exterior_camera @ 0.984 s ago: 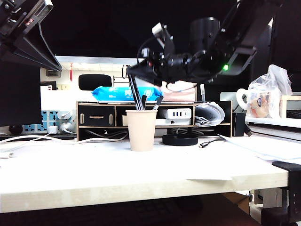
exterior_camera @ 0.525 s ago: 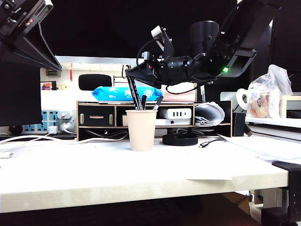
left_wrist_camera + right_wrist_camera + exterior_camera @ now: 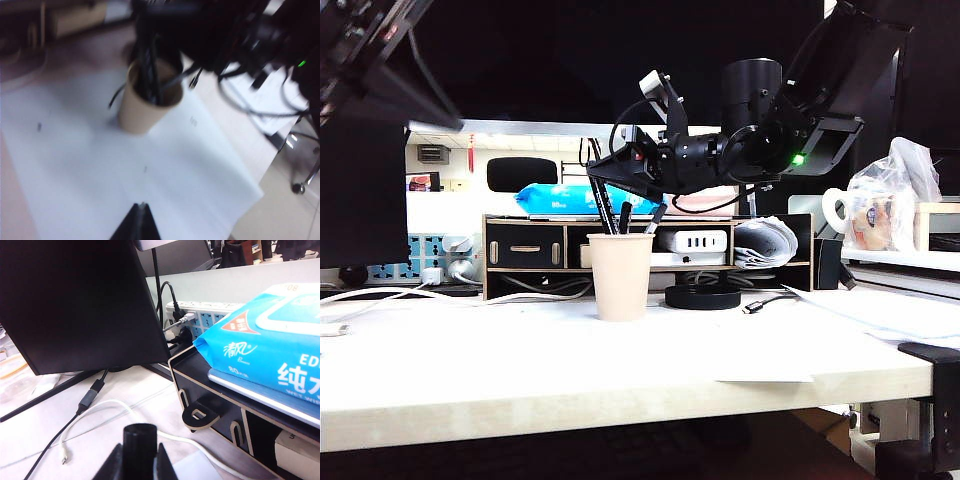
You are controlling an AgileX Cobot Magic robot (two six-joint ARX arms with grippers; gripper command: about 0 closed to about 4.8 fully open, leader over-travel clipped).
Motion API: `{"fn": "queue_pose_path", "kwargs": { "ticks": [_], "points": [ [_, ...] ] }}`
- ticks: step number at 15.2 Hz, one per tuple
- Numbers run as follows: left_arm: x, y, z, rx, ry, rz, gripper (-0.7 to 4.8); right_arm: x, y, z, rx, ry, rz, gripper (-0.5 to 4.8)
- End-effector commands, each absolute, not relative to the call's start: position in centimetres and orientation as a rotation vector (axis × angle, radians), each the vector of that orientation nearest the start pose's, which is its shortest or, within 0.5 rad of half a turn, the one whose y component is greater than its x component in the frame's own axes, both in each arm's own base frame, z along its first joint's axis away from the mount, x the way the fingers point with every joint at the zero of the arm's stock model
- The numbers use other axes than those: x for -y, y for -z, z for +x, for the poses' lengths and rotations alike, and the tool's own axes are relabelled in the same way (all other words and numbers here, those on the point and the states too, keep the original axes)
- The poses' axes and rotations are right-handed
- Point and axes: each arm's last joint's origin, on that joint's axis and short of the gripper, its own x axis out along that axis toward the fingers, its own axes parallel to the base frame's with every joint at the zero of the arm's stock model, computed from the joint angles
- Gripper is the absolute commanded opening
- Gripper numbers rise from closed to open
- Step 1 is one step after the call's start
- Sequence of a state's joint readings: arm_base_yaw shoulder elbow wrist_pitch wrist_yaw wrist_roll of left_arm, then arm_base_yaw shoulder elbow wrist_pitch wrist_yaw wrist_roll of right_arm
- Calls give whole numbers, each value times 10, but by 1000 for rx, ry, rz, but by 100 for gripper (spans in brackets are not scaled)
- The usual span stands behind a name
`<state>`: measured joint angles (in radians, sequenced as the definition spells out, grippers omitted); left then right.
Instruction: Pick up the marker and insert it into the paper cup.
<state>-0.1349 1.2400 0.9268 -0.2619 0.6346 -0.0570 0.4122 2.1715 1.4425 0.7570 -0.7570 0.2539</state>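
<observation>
Centre frame: right gripper point(image 3: 605, 172) clamped on marker point(image 3: 603, 208), its lower end inside paper cup point(image 3: 620, 276); left gripper point(image 3: 140, 225) lower centre of its view, jaws closed, empty.

Right arm: reaches in from the right, wrist level; right gripper point(image 3: 140, 460) clamped on marker point(image 3: 140, 440), above table centre. Left gripper point(image 3: 140, 225): fingers together, raised high at left.

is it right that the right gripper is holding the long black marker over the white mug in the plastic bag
No. The right gripper holds the long slim black marker in the plain beige paper cup, not over the bagged mug, as the exterior view shows.
</observation>
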Motion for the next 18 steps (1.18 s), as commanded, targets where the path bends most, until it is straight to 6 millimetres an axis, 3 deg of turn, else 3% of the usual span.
{"fn": "queue_pose_path", "kwargs": {
  "ticks": [1, 8, 18],
  "points": [
    [56, -297, 261, -471, 804, -174, -5, -212, -208, 432, -110, -1174, 202, 18],
    [74, -300, 258, -428, 885, -127, -5, -211, -203, 432, -135, -1187, 174, 18],
    [74, -300, 258, -431, 883, -133, -5, -210, -204, 432, -119, -1188, 160, 18]
  ]
}}
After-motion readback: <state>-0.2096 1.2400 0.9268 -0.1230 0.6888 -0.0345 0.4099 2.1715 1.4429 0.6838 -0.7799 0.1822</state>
